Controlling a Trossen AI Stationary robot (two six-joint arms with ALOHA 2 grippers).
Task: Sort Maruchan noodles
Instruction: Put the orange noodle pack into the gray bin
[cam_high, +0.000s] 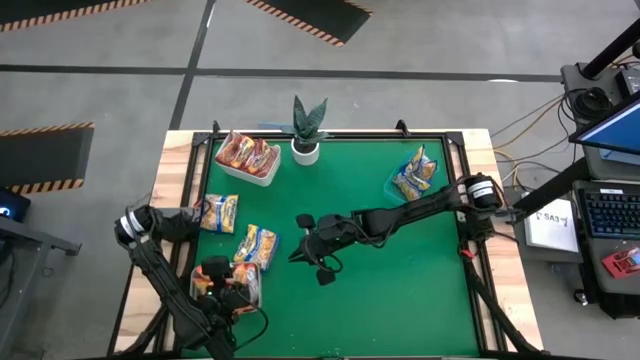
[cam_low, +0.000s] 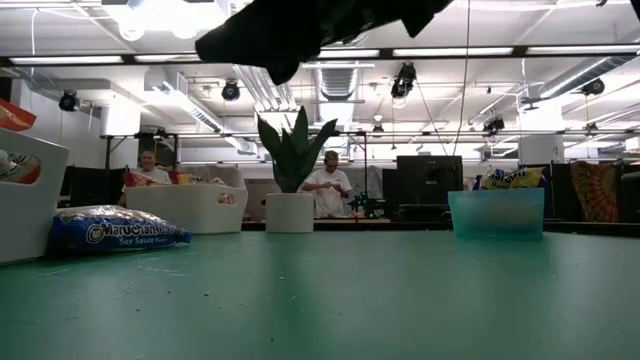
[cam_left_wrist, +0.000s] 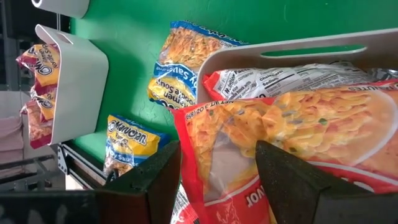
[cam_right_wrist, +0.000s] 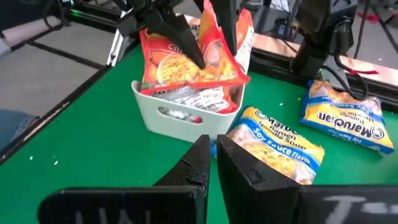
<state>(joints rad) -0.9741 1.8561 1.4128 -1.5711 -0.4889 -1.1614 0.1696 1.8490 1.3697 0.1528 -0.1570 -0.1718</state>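
My left gripper (cam_high: 222, 281) is over a white tray (cam_high: 254, 292) at the table's near left and is closing on an orange-red Maruchan packet (cam_left_wrist: 292, 134). More red packets lie in that tray. Two blue-and-yellow packets (cam_high: 218, 212) (cam_high: 256, 244) lie flat on the green mat beside it. A second white tray (cam_high: 247, 158) at the far left holds red packets. A clear blue bin (cam_high: 413, 176) at the far right holds blue-and-yellow packets. My right gripper (cam_high: 300, 249) is shut and empty above the mat's middle; it also shows in the right wrist view (cam_right_wrist: 213, 158). My left gripper has the orange-red packet between its two fingers (cam_left_wrist: 163, 177), at the packet's upper end (cam_right_wrist: 214, 37). The fingers come from above, slanting down into the tray. The packet stands tilted, its lower end in the tray (cam_right_wrist: 186, 115) among the other packets.
A potted plant (cam_high: 307, 130) stands at the far middle edge. Bare green mat lies at the middle and near right. A black frame rail runs round the mat. People sit at desks beyond the table's far edge (cam_low: 328, 190).
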